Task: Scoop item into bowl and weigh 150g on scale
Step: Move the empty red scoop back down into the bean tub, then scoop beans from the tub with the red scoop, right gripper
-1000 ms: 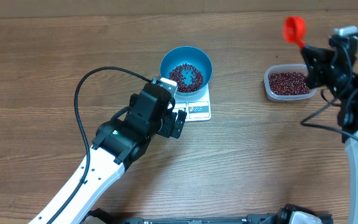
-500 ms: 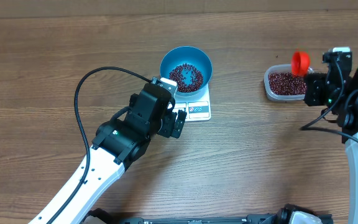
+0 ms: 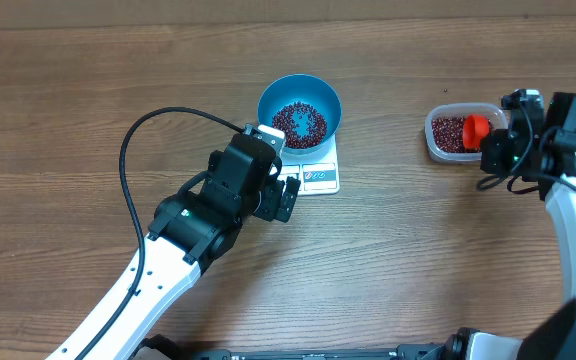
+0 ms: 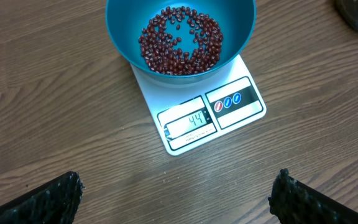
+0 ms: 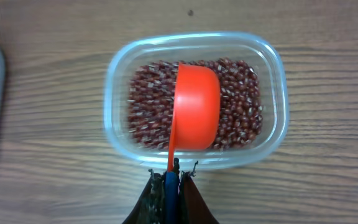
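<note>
The blue bowl [image 4: 240, 22] stands on the white scale [image 4: 166, 87] around the middle of the bench [image 3: 68, 120], a little toward its far edge, with a shallow ring of dark red beans [image 4: 180, 40] in its bottom. The scale's display [image 4: 191, 120] reads 44. The left hand [image 3: 284, 197] hovers just on the near side of the scale, fingers spread wide and gripping nothing. Near the right edge, the right hand [image 5: 169, 180] is clamped tight on the handle of a red scoop [image 5: 197, 112], whose cup sits over more beans inside a clear tub [image 5: 278, 118].
</note>
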### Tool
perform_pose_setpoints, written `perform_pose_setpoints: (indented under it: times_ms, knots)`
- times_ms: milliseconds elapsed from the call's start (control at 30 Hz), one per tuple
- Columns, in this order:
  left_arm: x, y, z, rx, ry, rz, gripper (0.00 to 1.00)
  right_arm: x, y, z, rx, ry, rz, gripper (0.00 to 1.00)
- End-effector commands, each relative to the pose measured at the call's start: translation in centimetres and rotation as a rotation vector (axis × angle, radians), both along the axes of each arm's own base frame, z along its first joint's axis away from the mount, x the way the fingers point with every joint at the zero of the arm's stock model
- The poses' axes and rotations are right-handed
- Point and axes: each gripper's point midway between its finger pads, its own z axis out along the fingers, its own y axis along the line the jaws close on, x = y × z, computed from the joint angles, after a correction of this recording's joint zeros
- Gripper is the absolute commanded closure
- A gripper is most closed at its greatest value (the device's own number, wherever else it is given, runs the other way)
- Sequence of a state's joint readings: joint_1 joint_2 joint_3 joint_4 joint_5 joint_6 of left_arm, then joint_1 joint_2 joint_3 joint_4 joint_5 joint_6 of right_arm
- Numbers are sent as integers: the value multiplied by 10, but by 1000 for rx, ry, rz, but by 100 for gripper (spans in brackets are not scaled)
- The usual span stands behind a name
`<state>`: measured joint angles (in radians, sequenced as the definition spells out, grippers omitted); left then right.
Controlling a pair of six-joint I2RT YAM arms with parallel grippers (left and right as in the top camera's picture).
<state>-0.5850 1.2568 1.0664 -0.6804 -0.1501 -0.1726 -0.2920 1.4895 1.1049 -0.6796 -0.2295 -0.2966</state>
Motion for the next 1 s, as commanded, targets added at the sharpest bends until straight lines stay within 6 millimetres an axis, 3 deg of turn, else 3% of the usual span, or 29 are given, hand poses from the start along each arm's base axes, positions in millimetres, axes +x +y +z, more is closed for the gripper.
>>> perform_pose_setpoints:
  times_ms: [0, 167, 333, 500, 800, 967]
  knots:
    - [0, 0, -2, 4, 3, -13, 1, 5, -12, -17, -67, 37, -9, 96]
    - [0, 0, -2, 4, 3, -13, 0, 14, -27, -25, -129, 34, -47, 96]
    - [0, 0, -2, 4, 3, -13, 0, 16, -25, -24, -120, 26, -41, 96]
    - [0, 0, -2, 4, 3, -13, 0, 14, -9, -31, -39, 42, 5, 96]
    - [0, 0, -2, 4, 3, -13, 1, 9, 28, -66, 113, 142, 96, 96]
    - [0, 0, -2, 4, 3, -13, 0, 8, 40, -69, 177, 163, 77, 96]
